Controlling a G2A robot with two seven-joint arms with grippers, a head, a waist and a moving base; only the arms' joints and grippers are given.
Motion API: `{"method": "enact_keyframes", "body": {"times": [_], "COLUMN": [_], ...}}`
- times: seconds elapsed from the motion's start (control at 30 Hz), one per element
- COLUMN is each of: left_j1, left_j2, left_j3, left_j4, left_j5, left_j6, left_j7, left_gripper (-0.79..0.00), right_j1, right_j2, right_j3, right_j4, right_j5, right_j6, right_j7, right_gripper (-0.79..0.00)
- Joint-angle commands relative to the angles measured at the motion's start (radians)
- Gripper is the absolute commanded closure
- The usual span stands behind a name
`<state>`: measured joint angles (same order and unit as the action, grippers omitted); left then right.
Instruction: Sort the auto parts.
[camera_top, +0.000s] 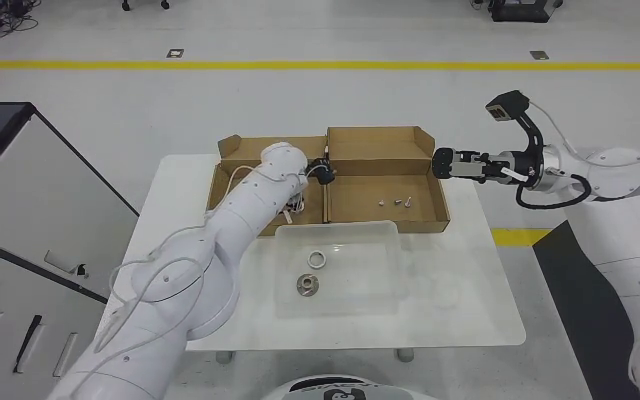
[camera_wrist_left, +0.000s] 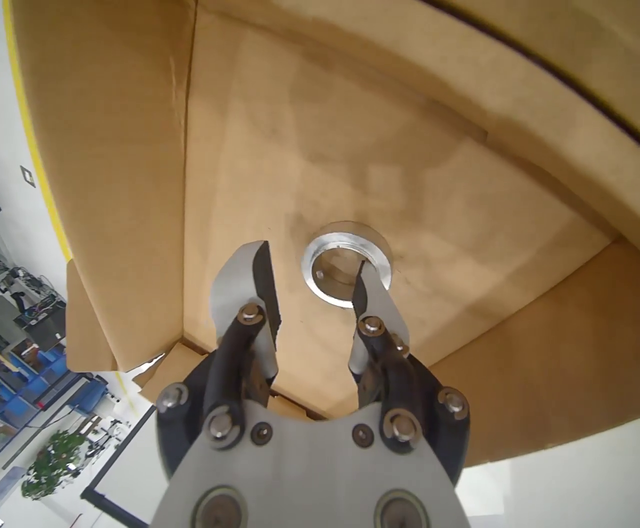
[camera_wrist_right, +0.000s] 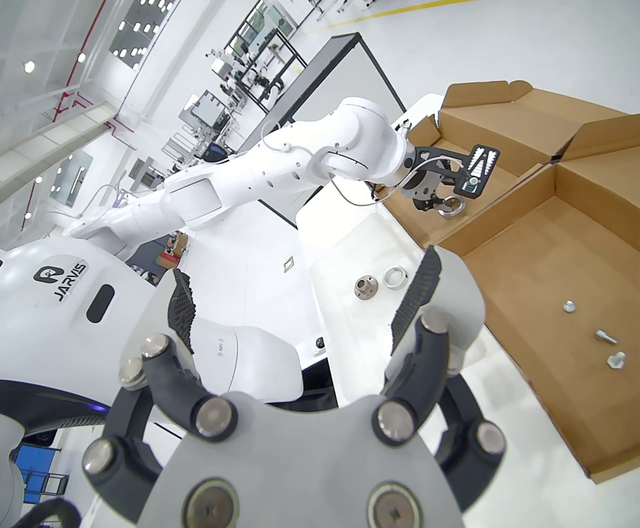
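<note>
- The left tool (camera_wrist_left: 310, 259) hangs low inside the left cardboard box (camera_wrist_left: 250, 125), its 2 fingers spread and pinching nothing.
- A metal ring (camera_wrist_left: 345, 236) lies flat on the box floor right under the tool. In the left wrist view, 1 fingertip overlaps the ring's opening and the other stands outside the rim. Whether either one touches the ring cannot be told.
- Judged from this, the step in hand is leaving the ring in this box. To do it well, keep the fingers spread and lift straight up, so the inner fingertip does not hook the rim and drag the ring.
- Rise clear of the cardboard walls and flaps before swinging sideways.
- The right tool (camera_wrist_right: 300, 300) is also spread and holds nothing. It hovers by the outer end of the right cardboard box (camera_top: 385, 185), where 3 small fasteners (camera_top: 397, 200) lie in a row.
- In front of both boxes, a clear tray (camera_top: 370, 240) on the counter (camera_top: 470, 300) holds 1 white ring (camera_top: 317, 258) and 1 flanged metal part (camera_top: 306, 285), near each other and yet to be sorted.
- The likely risk is the left inner fingertip hooking the ring as the tool lifts.
</note>
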<state>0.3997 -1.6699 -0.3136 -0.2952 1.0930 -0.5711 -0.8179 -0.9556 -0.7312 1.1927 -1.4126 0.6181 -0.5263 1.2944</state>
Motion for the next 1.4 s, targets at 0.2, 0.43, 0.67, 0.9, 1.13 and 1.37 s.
{"method": "enact_keyframes", "body": {"times": [0.2,0.43,0.67,0.9,1.13,1.37], "left_j1": [-0.064,-0.138,-0.173,-0.168,-0.081,0.046], "left_j2": [-0.006,0.009,0.04,0.097,0.199,0.307], "left_j3": [-0.029,-0.064,-0.092,-0.14,-0.234,-0.286], "left_j4": [0.045,0.041,-0.014,-0.158,-0.442,-0.749], "left_j5": [-0.024,-0.059,-0.076,-0.115,-0.199,-0.241], "left_j6": [-0.024,-0.125,-0.215,-0.298,-0.298,-0.184], "left_j7": [0.035,0.052,0.048,0.003,-0.133,-0.247], "left_gripper": [-0.785,-0.785,-0.785,-0.785,-0.785,-0.785], "right_j1": [0.0,0.0,0.0,0.0,0.0,0.0], "right_j2": [0.0,0.0,0.0,0.0,0.0,0.0], "right_j3": [0.0,0.0,0.0,0.0,0.0,0.0], "right_j4": [0.0,0.0,0.0,0.0,0.0,0.0], "right_j5": [0.0,0.0,0.0,0.0,0.0,0.0], "right_j6": [0.0,0.0,0.0,0.0,0.0,0.0], "right_j7": [0.0,0.0,0.0,0.0,0.0,0.0], "right_gripper": [-0.785,-0.785,-0.785,-0.785,-0.785,-0.785]}}
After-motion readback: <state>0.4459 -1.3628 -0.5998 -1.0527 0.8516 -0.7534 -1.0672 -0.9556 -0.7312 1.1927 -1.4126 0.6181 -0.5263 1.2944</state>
